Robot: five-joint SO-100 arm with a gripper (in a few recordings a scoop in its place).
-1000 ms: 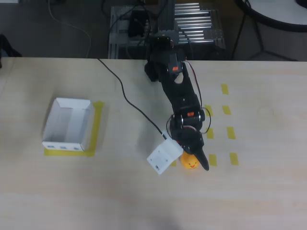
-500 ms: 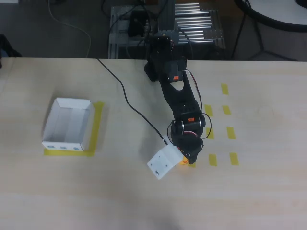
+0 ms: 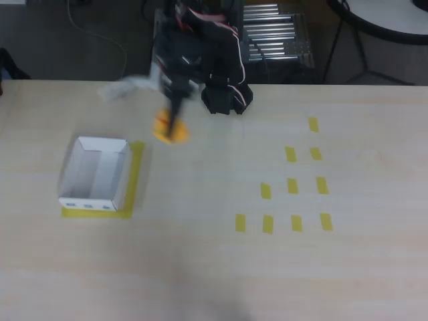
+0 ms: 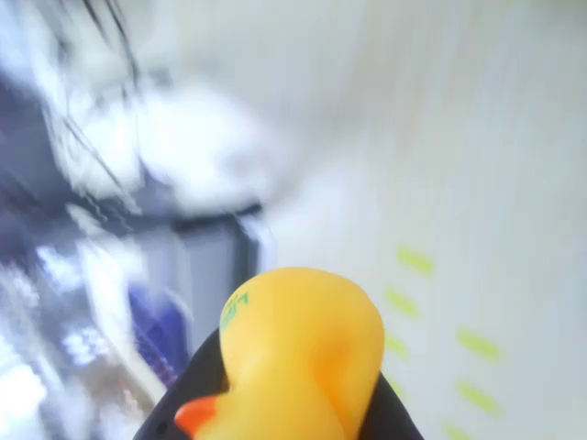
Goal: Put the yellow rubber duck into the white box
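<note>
The yellow rubber duck hangs blurred above the table, right of and beyond the white box. My gripper is shut on it, and the arm is folded back near its base. In the wrist view the yellow rubber duck looms large with its orange beak at the lower left, held between the dark fingers. The white box stands open and empty on a yellow tape outline at the left of the table, with three bluish marks on its near side.
Several short yellow tape strips lie on the right half of the table. The arm's black base sits at the table's far edge, with a metal rack behind it.
The arm has swung fast from the tape strips at the right up and left toward the box, carrying the duck off the table. The box has not moved.
</note>
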